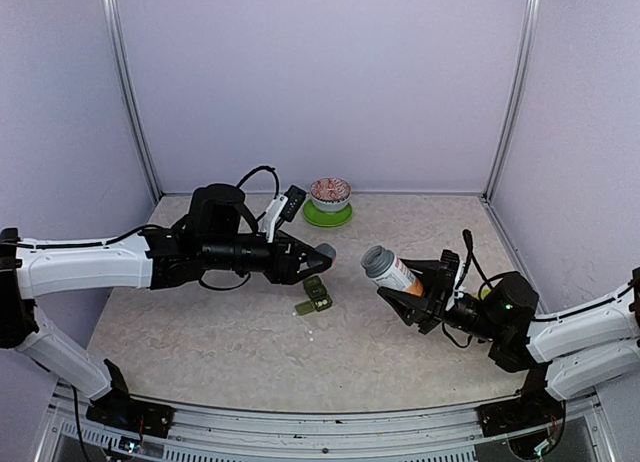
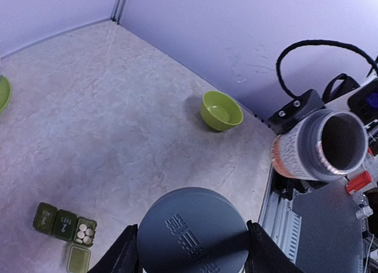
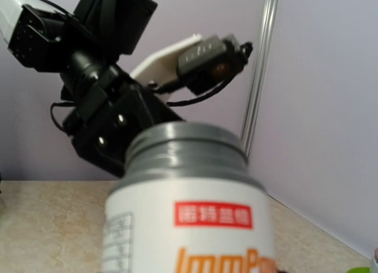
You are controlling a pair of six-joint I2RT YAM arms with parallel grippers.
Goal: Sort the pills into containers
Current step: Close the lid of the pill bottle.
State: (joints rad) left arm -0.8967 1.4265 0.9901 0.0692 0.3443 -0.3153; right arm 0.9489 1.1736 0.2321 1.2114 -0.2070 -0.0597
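Note:
The containers (image 1: 316, 290) are a dark green strip at mid-table, with one lid (image 1: 304, 307) flipped open. In the left wrist view the containers (image 2: 65, 224) show white pills (image 2: 84, 233) in the open end compartment. Just above them my left gripper (image 1: 322, 254) is shut on a grey bottle cap (image 2: 192, 226), one finger on each side of it. My right gripper (image 1: 428, 287) is shut on a white pill bottle (image 1: 390, 270), which is tilted with its open grey mouth toward the left arm. The bottle (image 3: 189, 214) stands in the lower middle of the right wrist view and hides the fingers there.
A patterned bowl (image 1: 330, 193) sits on a green plate (image 1: 328, 218) at the back wall. A lime-green bowl (image 2: 221, 110) stands near the right wall, behind the right arm. Enclosure walls ring the table, and a metal rail (image 1: 320, 422) runs along its near edge.

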